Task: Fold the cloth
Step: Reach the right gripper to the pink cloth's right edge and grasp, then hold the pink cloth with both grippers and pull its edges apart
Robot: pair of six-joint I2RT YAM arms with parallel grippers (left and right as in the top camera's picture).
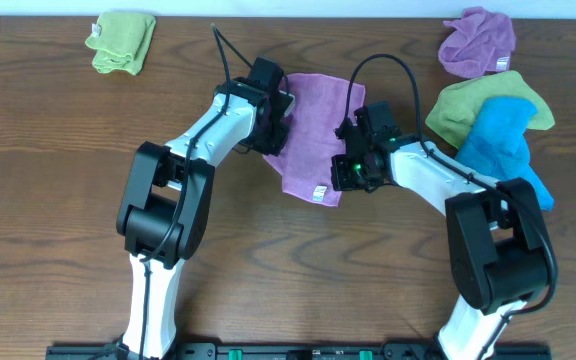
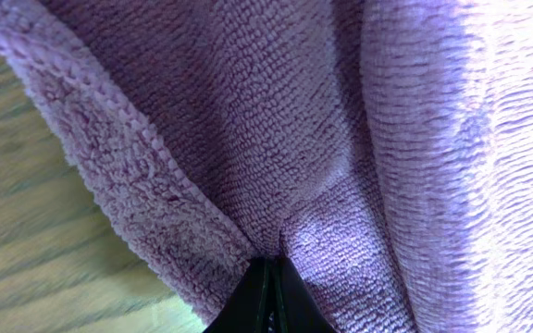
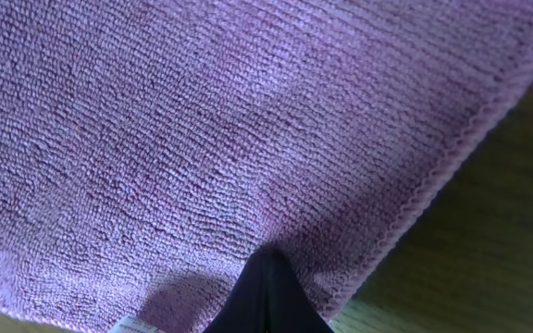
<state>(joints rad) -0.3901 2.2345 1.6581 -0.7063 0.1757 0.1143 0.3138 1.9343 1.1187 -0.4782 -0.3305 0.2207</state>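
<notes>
Brown wooden desk (image 1: pixel 48 200), seen from above: your purple cloth (image 1: pixel 313 115) lies partly spread at mid-desk, toward the far edge. Spare cloths (image 1: pixel 488 110) are heaped by the right edge, and a folded green cloth (image 1: pixel 121 42) sits at the far left corner. Your left gripper (image 1: pixel 276 125) is clenched on a bunched pleat at the cloth's left side. Your right gripper (image 1: pixel 351 170) has its fingers pressed together near the right hem; whether fabric sits between them cannot be told. If that hold is empty, a one-sided pull would likely drag the cloth askew.
</notes>
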